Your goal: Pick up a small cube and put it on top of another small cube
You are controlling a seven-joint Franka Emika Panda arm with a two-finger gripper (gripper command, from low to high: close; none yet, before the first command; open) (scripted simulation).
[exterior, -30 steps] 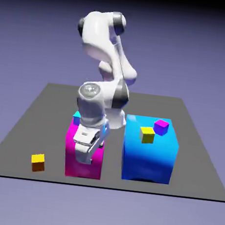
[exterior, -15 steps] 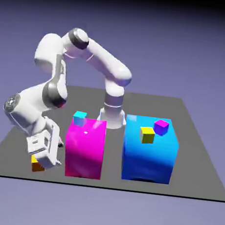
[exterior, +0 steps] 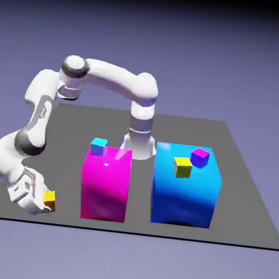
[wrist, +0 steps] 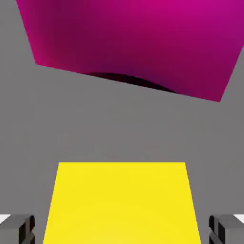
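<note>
No readable markings. Hand [exterior: 39, 201] low at table [exterior: 244, 203] 7 o'clock corner, fingers [wrist: 19, 229] flanking small cube [exterior: 49, 200]; actual grip: can't tell. Magenta block [exterior: 106, 184] at cube's 3 o'clock.

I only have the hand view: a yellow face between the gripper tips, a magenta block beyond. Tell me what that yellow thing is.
Observer: It is the small cube, orange-brown on its sides, on the table near the exterior view's lower left corner.
Operator: Now give me what sits on top of the magenta one.
Observer: A single cyan cube sits at a back corner on top of the magenta block.
Operator: List anything else worth stacking on.
Observer: A blue block on the exterior view's right carries a purple cube and a yellow-topped olive cube.
</note>
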